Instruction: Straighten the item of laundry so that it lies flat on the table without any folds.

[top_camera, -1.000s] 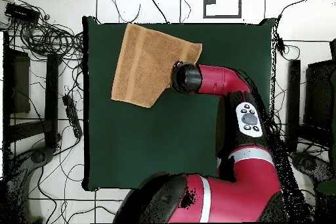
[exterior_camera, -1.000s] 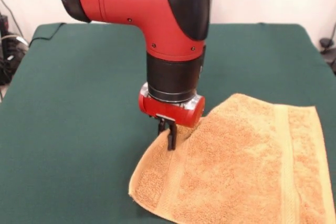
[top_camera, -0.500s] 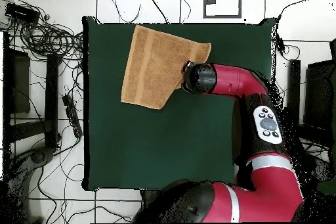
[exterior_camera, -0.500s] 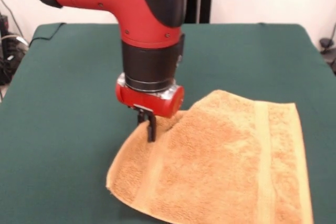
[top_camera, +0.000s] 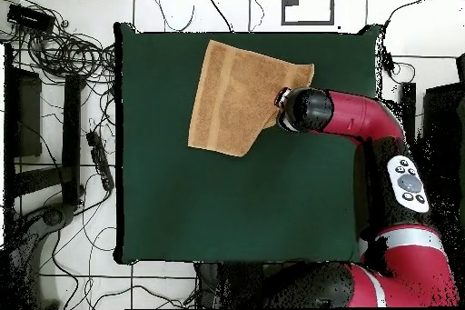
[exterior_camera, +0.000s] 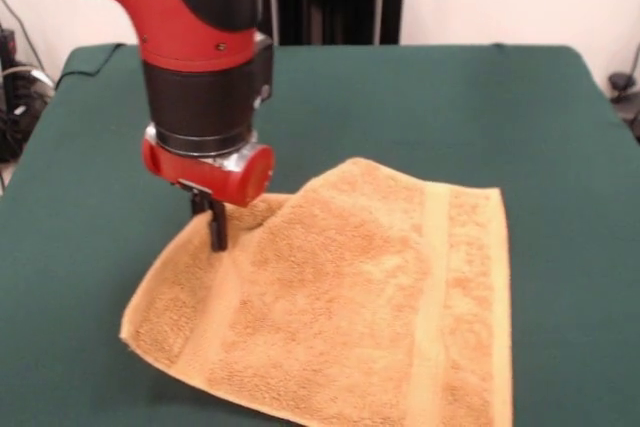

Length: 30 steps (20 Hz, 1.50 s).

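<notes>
The towel (exterior_camera: 350, 297) is spread on the green worktop (exterior_camera: 480, 107), orange-tan terry with a flat woven band (exterior_camera: 432, 297) running near one side and a second band along the opposite side. In the front view it is seen to lie mostly flat, with its near edge cut off by the bottom of the picture. One corner is raised off the cloth and gathered into a small peak under the arm, so that a soft fold slopes away from it into the flat part.

The tool (exterior_camera: 214, 230) is seen at that raised corner, its dark fingers pointing straight down from the red wrist and closed together on the towel's edge. The red and black arm (exterior_camera: 190, 37) is seen coming down from the upper left of the front view.

In the overhead view the towel (top_camera: 243, 93) is found in the upper middle of the worktop (top_camera: 182, 197), close to its top edge and turned at a slant to it. The pinched corner is hidden there under the round black wrist (top_camera: 300, 109).
</notes>
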Tool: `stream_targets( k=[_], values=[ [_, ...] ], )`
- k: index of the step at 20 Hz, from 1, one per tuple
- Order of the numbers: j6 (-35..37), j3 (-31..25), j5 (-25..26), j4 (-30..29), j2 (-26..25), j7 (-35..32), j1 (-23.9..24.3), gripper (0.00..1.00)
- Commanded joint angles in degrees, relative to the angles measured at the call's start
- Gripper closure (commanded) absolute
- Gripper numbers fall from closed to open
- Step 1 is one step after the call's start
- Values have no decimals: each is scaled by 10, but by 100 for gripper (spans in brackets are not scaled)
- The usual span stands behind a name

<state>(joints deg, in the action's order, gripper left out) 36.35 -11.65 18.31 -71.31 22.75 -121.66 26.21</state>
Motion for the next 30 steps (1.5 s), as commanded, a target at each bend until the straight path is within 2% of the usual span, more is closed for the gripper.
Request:
stream_targets(
  k=[1,8,17,30],
  values=[
    [50,-76,29,-74,1,151,-4,100],
    [20,-77,41,-85,-4,106,-10,100],
    [33,-73,45,-88,6,94,-15,100],
    [88,-68,46,-67,6,120,-21,100]
  ],
)
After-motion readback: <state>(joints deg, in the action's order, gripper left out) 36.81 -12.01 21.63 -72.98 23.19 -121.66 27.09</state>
